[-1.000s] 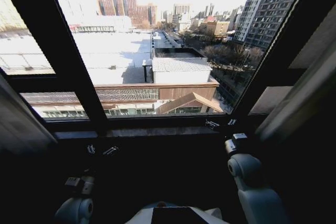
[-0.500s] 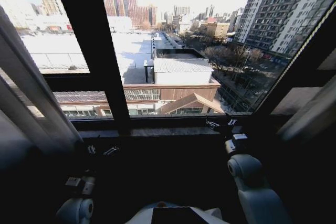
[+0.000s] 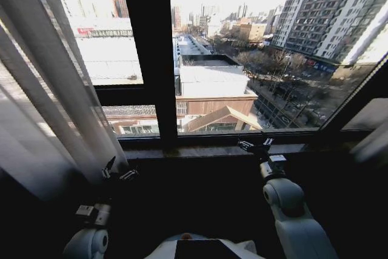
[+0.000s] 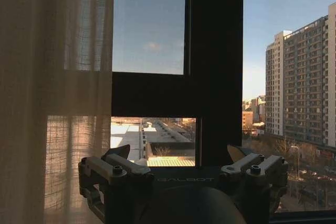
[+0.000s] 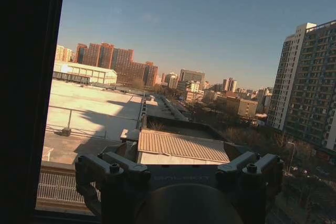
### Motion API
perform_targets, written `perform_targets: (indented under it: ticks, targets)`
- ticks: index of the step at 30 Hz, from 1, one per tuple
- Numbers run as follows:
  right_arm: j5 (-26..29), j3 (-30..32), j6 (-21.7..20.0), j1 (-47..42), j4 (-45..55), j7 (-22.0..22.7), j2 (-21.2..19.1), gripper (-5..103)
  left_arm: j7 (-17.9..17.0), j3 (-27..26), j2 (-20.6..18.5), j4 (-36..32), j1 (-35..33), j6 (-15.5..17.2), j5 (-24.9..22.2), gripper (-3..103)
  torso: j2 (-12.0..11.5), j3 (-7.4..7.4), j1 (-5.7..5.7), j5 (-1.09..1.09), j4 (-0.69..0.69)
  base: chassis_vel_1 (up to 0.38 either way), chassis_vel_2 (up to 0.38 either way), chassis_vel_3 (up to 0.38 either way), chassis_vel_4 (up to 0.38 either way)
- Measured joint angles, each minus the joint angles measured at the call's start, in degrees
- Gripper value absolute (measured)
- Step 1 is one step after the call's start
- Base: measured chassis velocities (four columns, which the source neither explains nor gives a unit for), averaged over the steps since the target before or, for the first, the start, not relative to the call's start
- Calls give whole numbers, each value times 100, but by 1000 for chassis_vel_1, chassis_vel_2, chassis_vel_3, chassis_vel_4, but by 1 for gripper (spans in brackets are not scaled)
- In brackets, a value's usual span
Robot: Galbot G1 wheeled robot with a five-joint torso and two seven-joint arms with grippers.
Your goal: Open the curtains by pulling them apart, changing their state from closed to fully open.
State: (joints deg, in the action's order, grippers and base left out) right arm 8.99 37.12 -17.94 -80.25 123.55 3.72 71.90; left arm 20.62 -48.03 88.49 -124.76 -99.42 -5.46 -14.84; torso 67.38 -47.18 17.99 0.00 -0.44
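Window sill is the one ledge here: a narrow, flat, grey-brown strip running side to side under the glass, w/ dark wall dropping away below it. Daylight catches its top in the middle stretch; both ends go into shadow. Dark upright frame bar comes down and meets the sill's back edge left of centre. At the left end the curtains hang in front of the sill and cover it, pleats bunched; can't tell if fabric touches the ledge. Right gripper sits level w/ the sill's front edge, contact unclear. Left gripper is just below the sill, beside the curtain's lower edge.
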Motion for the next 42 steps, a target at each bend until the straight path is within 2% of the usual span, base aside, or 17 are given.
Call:
perform_targets:
  ticks: [6, 13, 20, 24, 26, 28, 30, 31, 35, 36, 41, 42]
  targets:
    - [10, -10, 107, 0, -52, -31, 8, 100, 0, -1, 1, 19, 5, -1, 2, 100, 0, 0, -1, 4, 0, 358, 362, -346, -340]
    - [37, -44, 219, -3, -111, -59, 17, 100, -1, -2, 6, 64, 11, -10, 10, 100, 0, 0, 0, -2, 1, 201, 235, -191, -234]
    - [39, -48, 219, 14, -179, -58, 26, 100, -16, -32, -4, 54, 18, -7, 8, 100, 0, -1, 0, 7, -1, -3, -8, 3, 7]
    - [41, -46, 219, 18, -221, -58, 23, 100, -155, -69, -24, 6, 113, 35, -23, 100, 0, 0, -1, 3, -1, -49, -55, 38, 44]
    - [43, -48, 221, 40, -262, -59, 13, 100, -379, -186, -134, -64, 328, 262, -145, 100, 0, 0, -1, 3, 1, 0, 0, 0, 0]
    - [43, -49, 222, 43, -269, -59, 10, 100, -449, -221, -170, -79, 398, 335, -181, 100, 0, 0, -1, 1, 0, 0, 0, 0, 0]
    - [45, -58, 224, 65, -315, -63, 2, 100, -788, -349, -361, -117, 749, 720, -341, 100, 0, -1, 0, -3, 1, 0, 0, 0, 0]
    - [45, -58, 224, 65, -315, -63, 2, 100, -788, -349, -361, -117, 749, 720, -341, 100, 0, -1, 0, -3, 1, 0, 0, 0, 0]
    - [47, -74, 233, 120, -412, -67, -3, 100, -1158, -397, -731, 45, 1419, 1326, -433, 100, -1, -1, 0, 0, 0, 0, 0, 0, 0]
    - [47, -74, 233, 120, -412, -67, -3, 100, -1158, -397, -731, 45, 1419, 1326, -433, 100, -1, -1, 0, 0, 0, 0, 0, 0, 0]
    - [49, -59, 240, 162, -505, -67, -30, 100, -1281, -229, -1134, 518, 2210, 1838, -481, 100, 0, -1, 0, 0, 0, 0, 0, 0, 0]
    - [49, -59, 240, 162, -505, -67, -30, 100, -1281, -229, -1134, 518, 2210, 1838, -481, 100, 0, -1, 0, 0, 0, 0, 0, 0, 0]
